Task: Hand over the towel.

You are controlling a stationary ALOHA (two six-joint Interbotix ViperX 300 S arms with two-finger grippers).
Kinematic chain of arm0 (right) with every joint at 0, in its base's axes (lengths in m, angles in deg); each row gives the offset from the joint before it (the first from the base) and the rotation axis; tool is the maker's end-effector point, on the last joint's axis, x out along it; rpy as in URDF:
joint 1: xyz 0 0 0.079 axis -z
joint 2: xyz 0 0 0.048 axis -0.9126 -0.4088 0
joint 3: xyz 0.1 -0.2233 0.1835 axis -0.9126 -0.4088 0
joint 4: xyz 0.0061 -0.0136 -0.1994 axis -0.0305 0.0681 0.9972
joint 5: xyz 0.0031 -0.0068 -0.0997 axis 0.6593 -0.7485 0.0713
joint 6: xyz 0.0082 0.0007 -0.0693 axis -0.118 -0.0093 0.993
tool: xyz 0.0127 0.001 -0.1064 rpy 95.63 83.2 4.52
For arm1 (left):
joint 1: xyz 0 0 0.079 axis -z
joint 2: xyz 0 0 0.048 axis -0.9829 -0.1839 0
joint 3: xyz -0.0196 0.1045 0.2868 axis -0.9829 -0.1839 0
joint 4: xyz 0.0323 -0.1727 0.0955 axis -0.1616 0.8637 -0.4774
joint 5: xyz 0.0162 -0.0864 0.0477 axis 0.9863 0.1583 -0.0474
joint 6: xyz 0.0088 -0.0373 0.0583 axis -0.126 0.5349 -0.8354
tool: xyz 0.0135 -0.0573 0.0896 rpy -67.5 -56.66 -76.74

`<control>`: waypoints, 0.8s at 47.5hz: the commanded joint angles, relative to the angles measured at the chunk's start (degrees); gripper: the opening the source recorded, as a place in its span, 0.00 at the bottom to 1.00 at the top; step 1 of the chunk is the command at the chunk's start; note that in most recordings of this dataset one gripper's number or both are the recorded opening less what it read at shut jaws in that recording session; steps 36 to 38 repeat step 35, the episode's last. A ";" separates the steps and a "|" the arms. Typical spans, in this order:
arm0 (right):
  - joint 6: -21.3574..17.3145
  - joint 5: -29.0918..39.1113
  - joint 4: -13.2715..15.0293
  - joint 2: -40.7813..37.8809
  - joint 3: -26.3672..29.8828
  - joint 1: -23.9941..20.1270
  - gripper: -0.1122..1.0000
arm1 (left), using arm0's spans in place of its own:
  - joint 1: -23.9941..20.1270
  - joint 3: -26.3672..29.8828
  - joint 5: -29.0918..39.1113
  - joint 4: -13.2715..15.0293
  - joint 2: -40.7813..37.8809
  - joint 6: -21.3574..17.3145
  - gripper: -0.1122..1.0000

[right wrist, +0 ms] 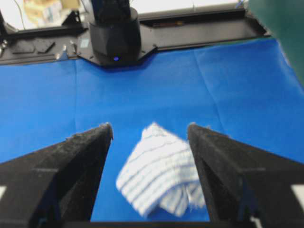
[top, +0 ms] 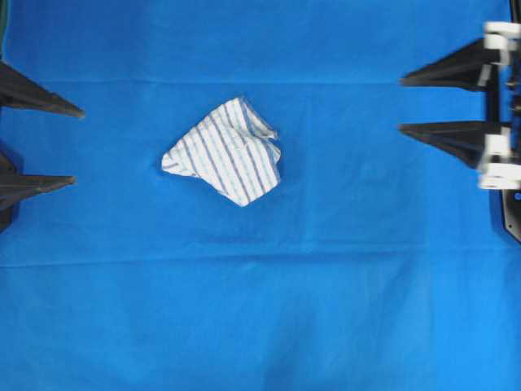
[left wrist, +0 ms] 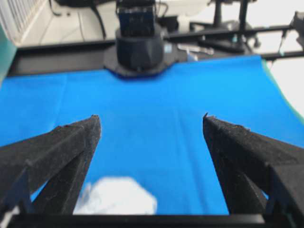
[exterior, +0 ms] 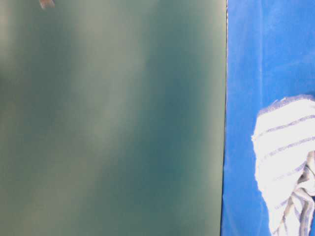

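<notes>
A: Overhead: towel (top: 225, 150) on cloth (top: 260, 326), centre, slightly left.
B: Left gripper (top: 77, 145) at left edge, right gripper (top: 403, 104) at right; both apart from towel.

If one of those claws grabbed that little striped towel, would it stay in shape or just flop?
Probably flop: the towel already lies crumpled in soft folds on the blue tablecloth, so pinched at one point, the rest would likely hang down. It looks thin, so likely light. Pushed, it would probably bunch up rather than slide neatly.
</notes>
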 commanded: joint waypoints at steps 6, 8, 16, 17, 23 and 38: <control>0.09 0.18 0.18 9.05 -6.86 0.00 0.72 | -0.18 -4.31 1.76 0.09 7.65 0.18 0.92; 0.09 -0.44 0.18 10.81 -8.88 0.00 0.72 | -0.18 -5.98 1.76 0.09 9.40 0.18 0.92; 0.09 -4.57 0.18 17.31 -18.02 0.00 0.72 | -0.18 -12.04 1.32 0.09 14.33 0.18 0.92; 0.09 -5.19 0.18 17.84 -18.98 0.00 0.72 | -0.26 -13.01 1.14 0.09 14.94 0.26 0.92; 0.09 -8.79 0.18 19.25 -23.64 -0.09 0.72 | -0.26 -17.40 -0.44 0.09 17.23 0.26 0.92; 0.00 -11.95 0.00 16.44 -26.63 0.00 0.71 | -0.26 -20.57 -2.81 0.09 16.96 0.26 0.91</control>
